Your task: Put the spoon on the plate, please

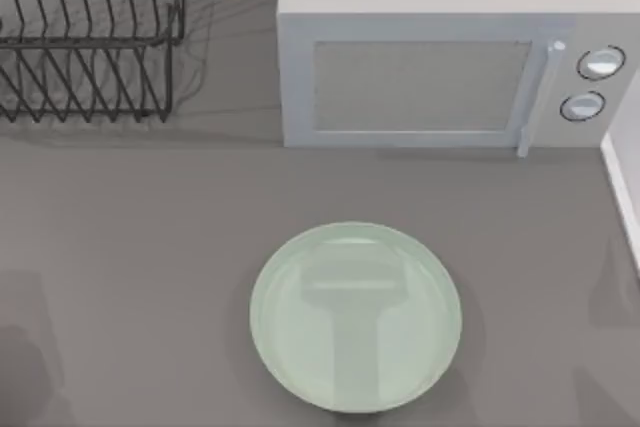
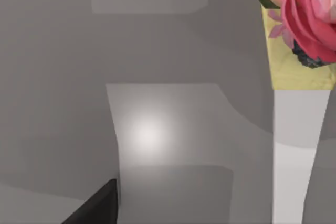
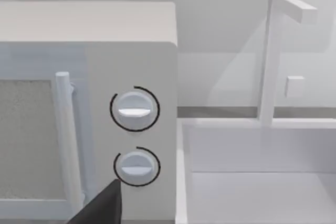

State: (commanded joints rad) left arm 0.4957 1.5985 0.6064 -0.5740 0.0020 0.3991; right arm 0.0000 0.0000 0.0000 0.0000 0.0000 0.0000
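Note:
The plate (image 1: 355, 317) is a large round pale mint-green dish lying flat on the grey counter, near the front edge and slightly right of the middle. Its glossy face is bare and shows a T-shaped reflection. The spoon is out of view. A dark part of my left gripper (image 2: 94, 208) juts in at the edge of the left wrist view, over bare grey surface. A dark part of my right gripper (image 3: 102, 205) shows in the right wrist view, in front of the microwave's lower knob (image 3: 136, 166).
A white microwave (image 1: 440, 57) stands at the back, right of centre. A black wire dish rack (image 1: 90, 37) stands at the back left. A white sink (image 3: 252, 182) with a tap (image 3: 273, 51) adjoins the microwave on the right. A pink flower (image 2: 307, 11) shows in the left wrist view.

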